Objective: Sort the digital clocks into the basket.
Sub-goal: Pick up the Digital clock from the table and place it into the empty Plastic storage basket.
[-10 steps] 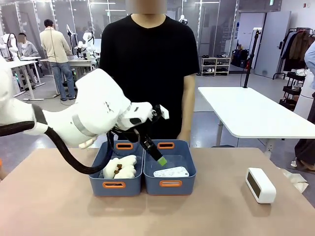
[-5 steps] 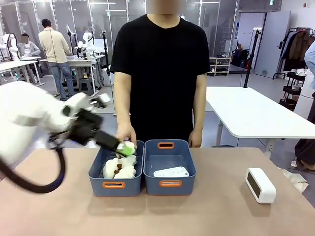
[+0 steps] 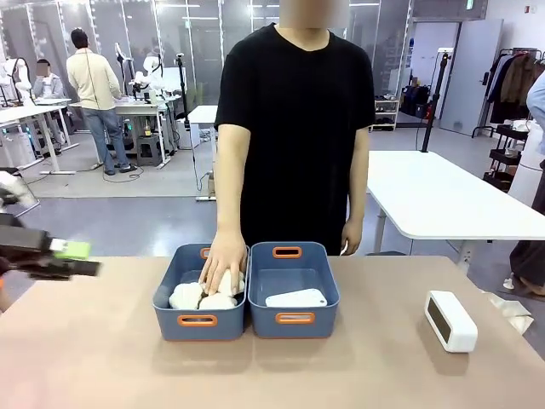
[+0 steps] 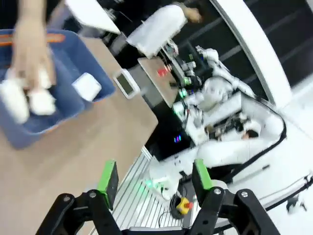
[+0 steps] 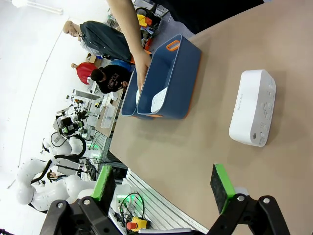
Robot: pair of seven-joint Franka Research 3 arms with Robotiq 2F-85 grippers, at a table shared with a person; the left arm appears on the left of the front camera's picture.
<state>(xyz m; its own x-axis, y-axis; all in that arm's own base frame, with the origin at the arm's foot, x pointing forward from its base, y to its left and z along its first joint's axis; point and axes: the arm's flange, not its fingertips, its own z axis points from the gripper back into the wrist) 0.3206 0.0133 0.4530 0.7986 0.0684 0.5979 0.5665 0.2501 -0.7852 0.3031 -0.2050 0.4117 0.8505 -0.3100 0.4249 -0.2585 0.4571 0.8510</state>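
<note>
The right claw hangs wide open and empty. Ahead of it on the counter lies one digital clock, long axis pointing away from the claw and well right of the basket, which holds the other clock. The left claw, partly open and empty, is much farther off.

We look onto a bright open workshop: a grey floor, glass partitions under ceiling strip lights, a long white table at right, a clothes rack beside a pale door, and workbenches at left
</note>
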